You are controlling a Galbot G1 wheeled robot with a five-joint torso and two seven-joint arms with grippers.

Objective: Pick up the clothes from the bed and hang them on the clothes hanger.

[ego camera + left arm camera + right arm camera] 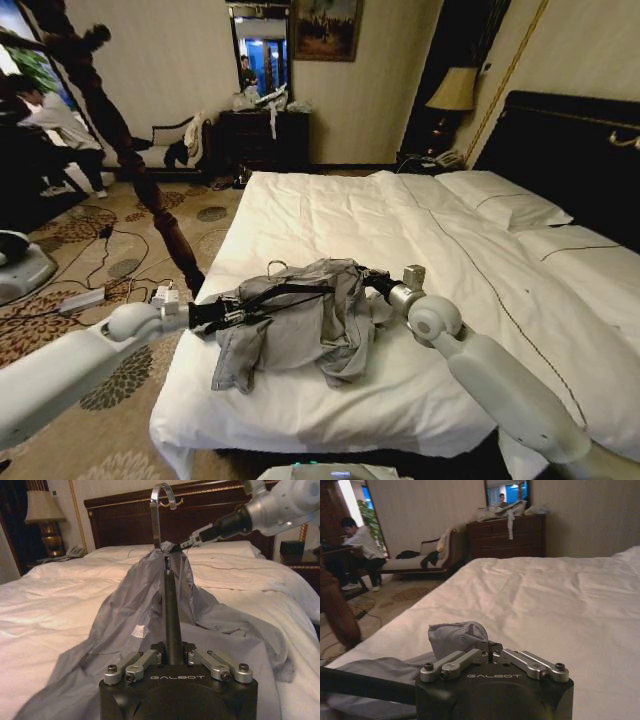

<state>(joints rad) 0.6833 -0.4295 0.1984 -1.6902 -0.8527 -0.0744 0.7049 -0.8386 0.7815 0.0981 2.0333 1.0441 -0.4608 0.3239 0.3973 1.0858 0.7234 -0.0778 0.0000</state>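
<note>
White bed (330, 215) carries the grey shirt (300, 320), partly threaded on the hanger (166, 555) clamped in the left fingers (169, 650), right fingers (489, 647) pinching its fabric; hanging remains.

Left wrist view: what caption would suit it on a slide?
Both grippers, left and right, hold a grey shirt on its hanger over the bed.
</note>
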